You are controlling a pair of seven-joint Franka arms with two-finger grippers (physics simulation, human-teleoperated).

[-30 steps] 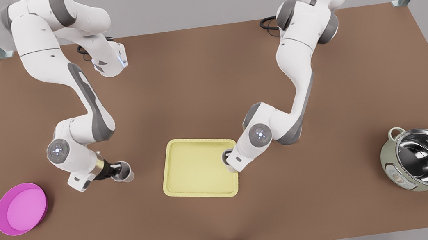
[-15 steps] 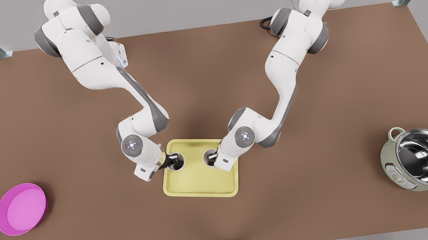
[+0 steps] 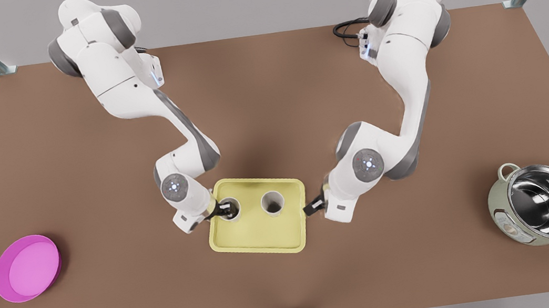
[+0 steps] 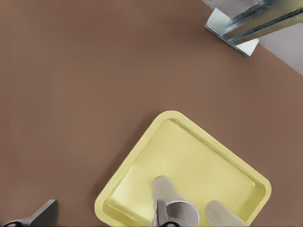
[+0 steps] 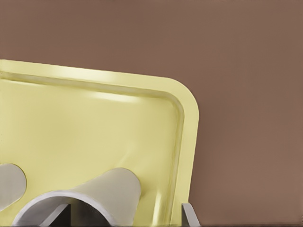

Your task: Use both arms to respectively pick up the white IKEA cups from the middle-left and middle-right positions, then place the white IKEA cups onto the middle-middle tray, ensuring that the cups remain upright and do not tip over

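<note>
The right arm (image 3: 139, 95) (it stands at the front view's left) reaches down from its base and bends at the elbow toward the tray (image 3: 259, 241). Its wrist points to the tray's left part in the front view. The right gripper (image 3: 226, 210) is at the first cup (image 3: 236, 213), which stands upright on the tray, close to the rim on the front view's left.

The left arm (image 3: 403, 84) bends in the same way on the other side. The left gripper (image 3: 313, 206) hangs just beside the tray's rim on the front view's right, apart from the second cup (image 3: 273, 203). That cup stands upright and free on the tray, near the first cup but not touching it.

The right wrist view shows what the front view hides: the right gripper is spread wide. One finger (image 5: 189, 216) is outside the first cup with a gap to its wall, and the other dark tip seems to be inside the cup's mouth.

The left wrist view shows the left gripper also wide, holding nothing, with both cups on the tray and a metal bracket (image 4: 236, 28) beyond the brown table (image 3: 267, 96).
</note>
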